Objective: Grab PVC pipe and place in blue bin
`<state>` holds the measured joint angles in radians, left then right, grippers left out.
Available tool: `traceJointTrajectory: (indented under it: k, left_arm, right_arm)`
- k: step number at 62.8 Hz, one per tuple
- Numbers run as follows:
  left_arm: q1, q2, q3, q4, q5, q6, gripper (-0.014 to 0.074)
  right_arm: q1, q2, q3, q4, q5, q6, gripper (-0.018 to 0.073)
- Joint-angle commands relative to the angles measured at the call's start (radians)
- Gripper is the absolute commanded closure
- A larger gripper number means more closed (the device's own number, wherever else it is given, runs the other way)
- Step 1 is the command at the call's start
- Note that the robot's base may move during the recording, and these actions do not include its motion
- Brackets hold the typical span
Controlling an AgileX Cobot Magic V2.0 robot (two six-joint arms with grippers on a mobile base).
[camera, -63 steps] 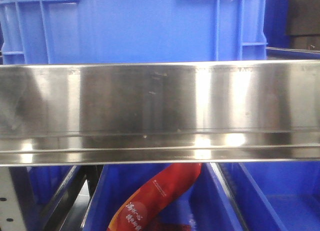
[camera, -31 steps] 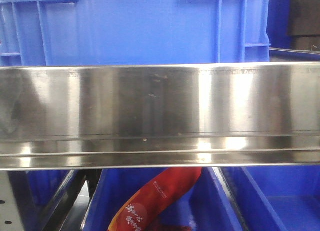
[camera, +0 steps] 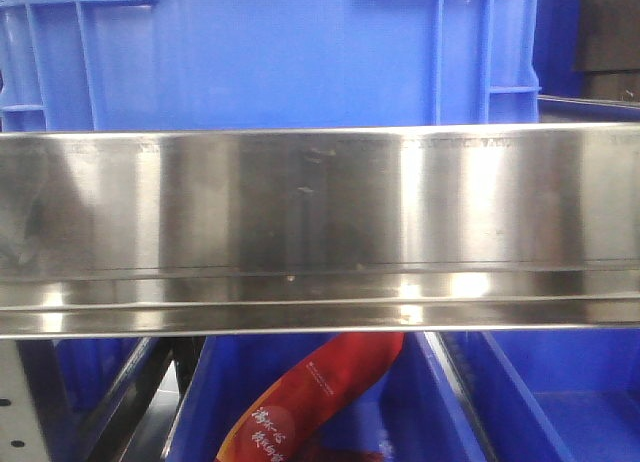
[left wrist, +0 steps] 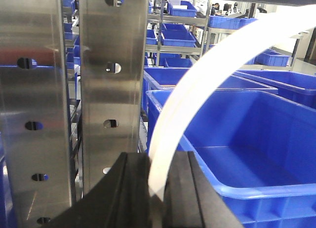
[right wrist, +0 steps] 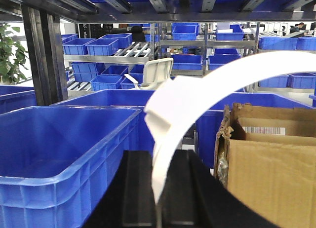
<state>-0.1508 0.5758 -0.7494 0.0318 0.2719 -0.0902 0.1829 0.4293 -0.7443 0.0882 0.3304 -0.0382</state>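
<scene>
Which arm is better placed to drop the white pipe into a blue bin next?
Left, probably. From its jaws the PVC pipe arcs over the open blue bin right beside it. In the right wrist view the pipe bends toward the cardboard box, away from the nearer bin.

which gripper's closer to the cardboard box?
Right. The cardboard box sits beside the right gripper, on its right in that view. The left gripper sees a steel upright and blue bin, no box. Both grip the PVC pipe.

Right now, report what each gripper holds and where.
Left gripper clamps the white pipe near its lower end. Right gripper clamps white pipe just below a collar. Same pipe or not: cannot tell.
</scene>
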Motion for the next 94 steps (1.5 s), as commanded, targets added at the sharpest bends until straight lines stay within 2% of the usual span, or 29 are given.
traceJointTrajectory:
  k: [1, 5, 10, 20, 28, 35, 41, 57, 68, 81, 86, 89, 94]
  left_arm:
    - [-0.002, -0.003, -0.001, -0.025, -0.035, -0.005, 0.0708]
    - [-0.006, 0.014, -0.007, -0.1, -0.048, -0.005, 0.0708]
    - [-0.038, 0.052, -0.034, -0.141, -0.017, 0.01, 0.0708]
    - [-0.158, 0.159, -0.111, -0.139, 0.001, 0.09, 0.0708]
    - [-0.264, 0.256, -0.197, -0.104, -0.025, 0.09, 0.0708]
    - [-0.311, 0.362, -0.284, -0.1, -0.042, 0.09, 0.0708]
    - [-0.313, 0.471, -0.376, -0.1, -0.05, 0.09, 0.0708]
    - [-0.313, 0.687, -0.616, -0.118, -0.046, 0.09, 0.0708]
    - [-0.313, 0.804, -0.681, -0.118, -0.053, 0.09, 0.0708]
    - [-0.313, 0.87, -0.681, -0.12, -0.058, 0.09, 0.0708]
    - [-0.313, 0.873, -0.681, -0.128, -0.058, 0.09, 0.0706]
    - [-0.313, 0.873, -0.681, -0.128, -0.058, 0.09, 0.0697]
    - [-0.313, 0.873, -0.681, -0.133, -0.058, 0.09, 0.0617]
  right_arm:
    - [0.002, -0.002, 0.003, 0.005, 0.0, -0.005, 0.0727]
    - [0.002, 0.014, -0.003, 0.012, 0.009, -0.005, 0.0727]
    - [0.002, 0.061, -0.02, 0.071, 0.009, -0.005, 0.0727]
    - [0.046, 0.212, -0.107, 0.119, 0.009, -0.005, 0.0727]
    - [0.126, 0.334, -0.192, 0.119, 0.009, -0.005, 0.0727]
    - [0.212, 0.445, -0.263, 0.119, 0.005, -0.005, 0.0727]
    - [0.288, 0.558, -0.324, 0.119, -0.009, -0.005, 0.0727]
    - [0.422, 0.821, -0.562, 0.119, 0.049, -0.005, 0.0727]
    - [0.441, 0.963, -0.686, 0.128, 0.054, -0.005, 0.0727]
    - [0.448, 1.03, -0.7, 0.186, 0.054, -0.005, 0.0725]
    - [0.448, 1.032, -0.7, 0.202, 0.054, -0.005, 0.068]
    - [0.448, 1.032, -0.7, 0.202, 0.054, -0.005, 0.062]
    - [0.448, 1.032, -0.7, 0.202, 0.054, -0.005, 0.0487]
